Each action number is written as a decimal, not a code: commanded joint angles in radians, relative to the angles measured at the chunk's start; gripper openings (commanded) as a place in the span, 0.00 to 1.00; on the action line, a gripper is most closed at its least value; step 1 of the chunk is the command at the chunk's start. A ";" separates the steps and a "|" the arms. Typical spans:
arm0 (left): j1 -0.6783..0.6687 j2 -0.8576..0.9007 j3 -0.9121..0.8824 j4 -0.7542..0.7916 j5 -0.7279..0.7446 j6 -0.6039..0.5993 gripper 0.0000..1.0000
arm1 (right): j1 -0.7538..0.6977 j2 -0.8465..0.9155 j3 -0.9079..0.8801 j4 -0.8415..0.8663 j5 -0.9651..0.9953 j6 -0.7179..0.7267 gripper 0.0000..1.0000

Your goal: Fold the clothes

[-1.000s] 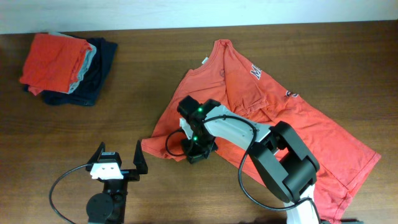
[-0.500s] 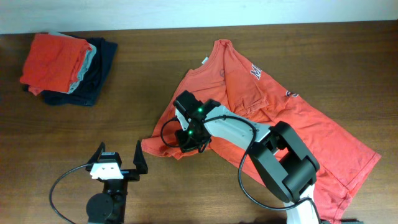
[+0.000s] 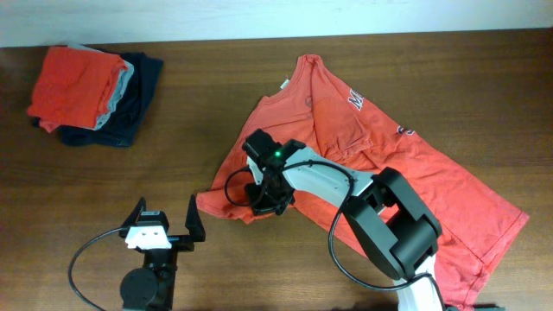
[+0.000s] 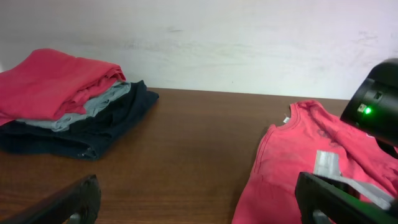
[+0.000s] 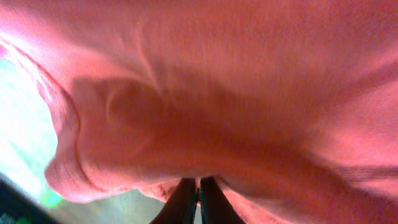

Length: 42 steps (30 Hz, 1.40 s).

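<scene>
One orange-red spread T-shirt [image 3: 415, 164] lies rumpled across the right half of the wooden table [image 3: 216, 104], collar toward the far edge, with only scraps of its block lettering [image 3: 356, 101] showing beside a fold. The right gripper [image 3: 266, 200] sits at the shirt's near-left corner. Seen from the wrist, its two fingers are pressed almost together on a bunched fold of the cloth. A second orange-red garment, the folded T-shirt [image 3: 73, 82], tops a pile of three at the far-left corner. Beneath it are one pale grey garment [image 4: 93, 107] and one dark navy garment [image 3: 138, 95] (each showing only at its edges). Well apart from the folded shirt but right beside the spread one, the left gripper [image 3: 166, 206] rests over bare wood at the near-left, its jaws spread wide and holding nothing.
</scene>
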 commanded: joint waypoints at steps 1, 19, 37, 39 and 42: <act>-0.003 -0.001 -0.006 0.000 0.007 0.016 0.99 | 0.004 0.041 -0.016 -0.039 -0.064 0.003 0.10; -0.003 -0.001 -0.006 0.000 0.007 0.016 1.00 | -0.184 -0.128 0.137 -0.431 -0.060 -0.251 0.24; -0.003 -0.001 -0.006 0.000 0.007 0.016 0.99 | -0.783 -0.387 0.176 -0.665 0.345 -0.255 0.38; -0.003 -0.001 -0.006 0.000 0.007 0.016 0.99 | -0.832 -0.385 0.173 -0.663 0.344 -0.264 0.38; -0.003 -0.001 -0.006 0.000 0.007 0.016 0.99 | -0.888 -0.384 0.159 -0.657 0.344 -0.281 0.38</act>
